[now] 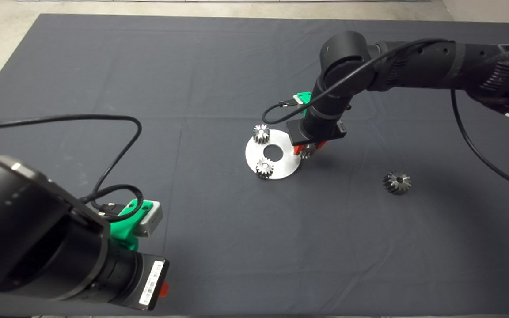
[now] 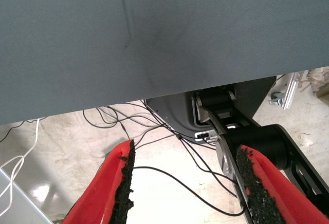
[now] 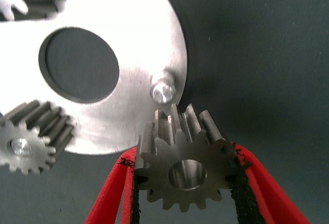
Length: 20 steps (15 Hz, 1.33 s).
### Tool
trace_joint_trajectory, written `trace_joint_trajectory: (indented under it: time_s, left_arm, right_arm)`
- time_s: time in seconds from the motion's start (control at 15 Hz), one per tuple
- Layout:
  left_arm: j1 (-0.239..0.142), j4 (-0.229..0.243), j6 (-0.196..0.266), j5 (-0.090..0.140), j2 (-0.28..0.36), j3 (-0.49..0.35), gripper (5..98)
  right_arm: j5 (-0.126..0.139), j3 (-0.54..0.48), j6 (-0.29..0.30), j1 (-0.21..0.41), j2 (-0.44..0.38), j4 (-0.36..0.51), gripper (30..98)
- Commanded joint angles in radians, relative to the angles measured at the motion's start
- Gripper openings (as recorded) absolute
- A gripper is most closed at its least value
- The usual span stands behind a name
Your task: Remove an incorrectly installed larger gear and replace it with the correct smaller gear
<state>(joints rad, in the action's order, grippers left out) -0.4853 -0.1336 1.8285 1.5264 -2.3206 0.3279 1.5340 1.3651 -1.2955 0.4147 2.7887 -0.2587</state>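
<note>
The larger gear (image 1: 396, 182) lies on the mat, right of the round silver plate (image 1: 281, 165). My right gripper (image 1: 307, 151) is at the plate's right edge, shut on the smaller gear (image 1: 308, 151). In the right wrist view the smaller gear (image 3: 186, 168) sits between the red fingers (image 3: 259, 193), held just beside the bare pin (image 3: 163, 91) near the plate's rim (image 3: 149, 44). Two small silvery gears (image 1: 261, 133) (image 1: 264, 168) sit on the plate. My left gripper (image 2: 182, 183) is open and empty, parked over the mat's near edge at the lower left.
The plate has a wide centre hole (image 1: 272, 152). The left arm (image 1: 51, 247) fills the lower left corner, with a black cable (image 1: 117, 159) looping over the mat. The left wrist view shows the floor, cables and a black base (image 2: 257, 136) beyond the mat edge.
</note>
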Motion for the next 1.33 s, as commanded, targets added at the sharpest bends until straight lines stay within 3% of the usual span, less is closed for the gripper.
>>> trace_joint_trajectory:
  time_s: [0.0,1.27]
  left_arm:
    - [-0.009,-0.008,0.006,0.034,0.003,-0.011,49.3]
    - [-0.004,-0.008,0.017,0.034,0.002,-0.014,49.3]
  right_arm:
    - [-0.002,0.075,0.007,0.024,0.058,-0.060,36.4]
    - [0.009,0.096,0.005,0.012,0.078,-0.065,36.4]
